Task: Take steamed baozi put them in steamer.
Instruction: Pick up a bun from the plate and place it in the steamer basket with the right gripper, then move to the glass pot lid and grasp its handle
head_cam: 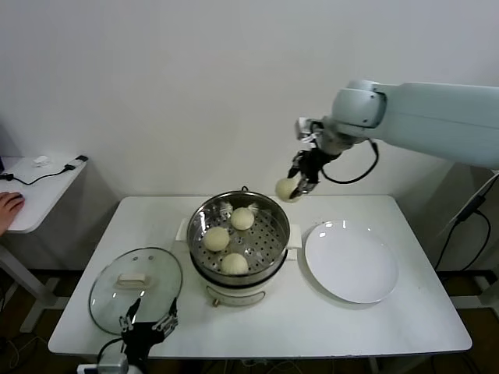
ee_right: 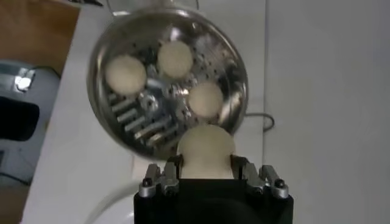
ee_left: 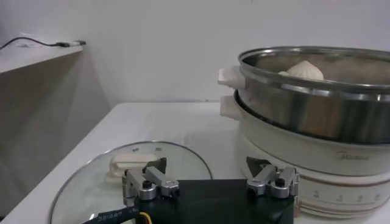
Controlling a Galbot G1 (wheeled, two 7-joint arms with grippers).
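The steamer (head_cam: 269, 214) stands mid-table, a shiny steel pot with a perforated tray on a white base. Three cream-white baozi lie on its tray: one at the back (head_cam: 242, 218), one at the left (head_cam: 216, 238), one at the front (head_cam: 234, 263). My right gripper (head_cam: 296, 185) is shut on a fourth baozi (head_cam: 286, 188) and holds it in the air just beyond the steamer's far right rim. The right wrist view shows this baozi (ee_right: 205, 151) between the fingers above the steamer (ee_right: 100, 91). My left gripper (head_cam: 148, 323) is open and empty, low at the table's front edge by the lid.
A round glass lid (head_cam: 105, 300) with a white handle lies on the table left of the steamer. A flat white plate (head_cam: 351, 262) lies to the right. A side table (head_cam: 39, 187) with a person's hand (head_cam: 9, 207) stands at far left.
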